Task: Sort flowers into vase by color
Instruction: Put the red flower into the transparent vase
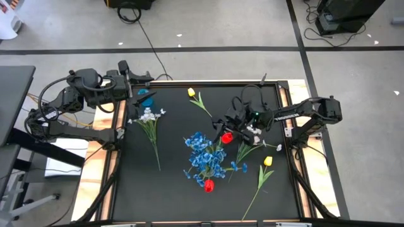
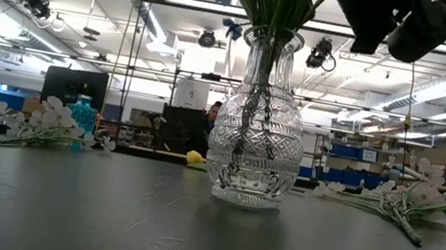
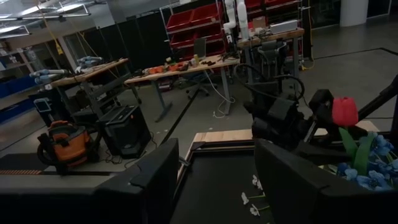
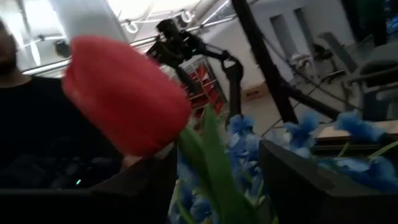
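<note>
A cut-glass vase (image 2: 255, 140) stands mid-table holding green stems, blue bunches (image 1: 202, 157) and a red tulip (image 1: 208, 185). My right gripper (image 1: 226, 128) is open, high above the vase's far-right side. A second red tulip (image 4: 124, 93) rises right in front of it, and its green stem (image 4: 211, 171) passes between the two fingers. White sprigs lie flat on the mat at the left (image 1: 148, 116) and the right (image 1: 252, 134). Yellow tulips lie at the far side (image 1: 191, 93) and the right (image 1: 267, 161). My left gripper (image 1: 145, 85) waits open at the far-left corner. My right gripper has the second red tulip's stem (image 4: 186, 149) between its open fingers, just below the bloom and close beside one finger (image 4: 149, 186). I cannot tell whether the finger touches it. The tulip stands upright (image 3: 345, 112) over the blue bunches.
A small teal vase (image 1: 145, 98) stands near the left gripper at the far-left of the black mat. Wooden table edges (image 1: 303, 189) frame the mat. Bare mat lies at the near-left (image 1: 151, 195). Beyond the table are workbenches and shelves.
</note>
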